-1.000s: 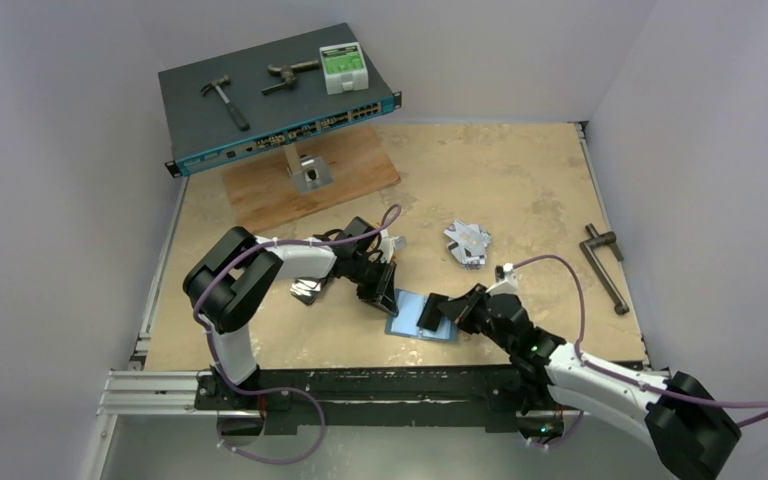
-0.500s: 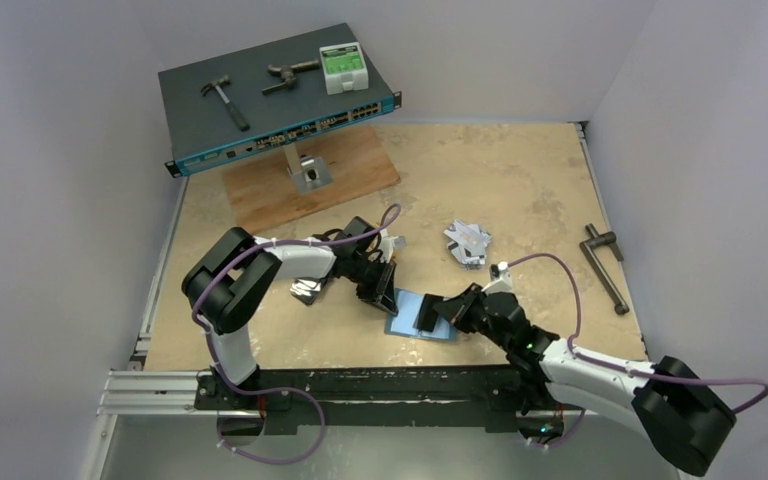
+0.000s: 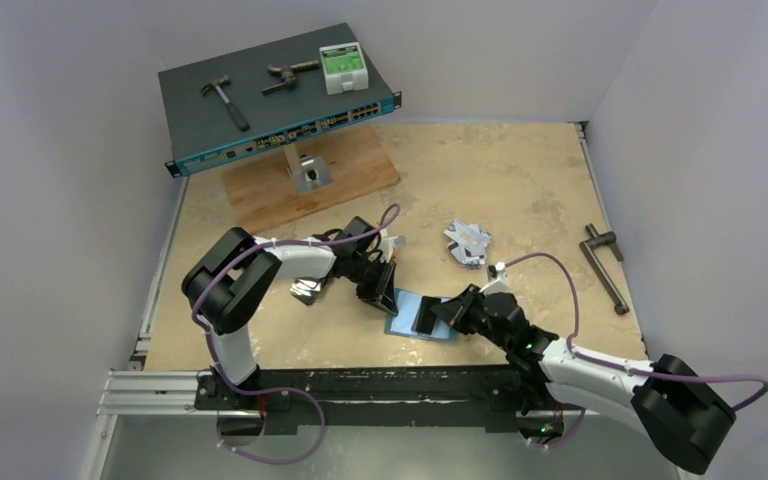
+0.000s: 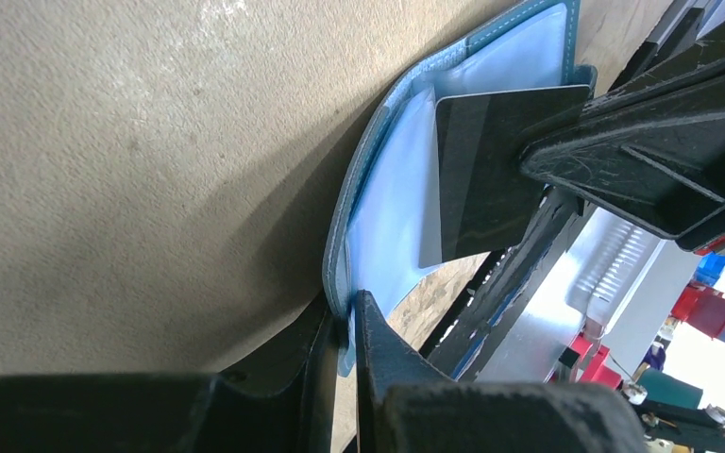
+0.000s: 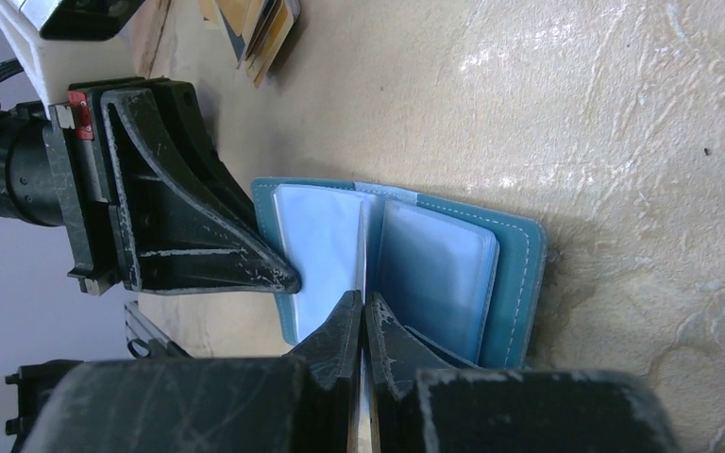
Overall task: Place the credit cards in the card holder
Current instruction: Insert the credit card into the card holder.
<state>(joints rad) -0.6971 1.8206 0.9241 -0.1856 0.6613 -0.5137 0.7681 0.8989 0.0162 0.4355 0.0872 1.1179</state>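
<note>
From above, the card holder [image 3: 408, 312] lies open on the table [image 3: 520, 180], near the front edge and between the 2 arms. The left gripper [image 3: 388, 300] sits at its left edge and the right gripper [image 3: 428, 318] reaches over its middle. A loose pile of grey cards [image 3: 468, 243] lies on the table just behind the right gripper, apart from the holder. At the back left, a network switch [image 3: 260, 110] stands raised over a wooden board [image 3: 260, 195], with a hammer [image 3: 225, 101] lying on top of it. A metal clamp [image 3: 605, 268] lies near the right edge.

In the left wrist view, the left gripper's 2 fingers are drawn close together, pinching the blue cover edge of the holder. A black card [image 4: 491, 179] is clamped in the right gripper and lies against the clear inner sleeves. Whether its edge is inside a sleeve I cannot tell.

In the right wrist view, the right gripper's fingers are closed tight on the card, seen edge-on as a thin line. The card stands over the fold between the sleeves. Gold-orange cards [image 5: 266, 28] lie beyond the left gripper.
</note>
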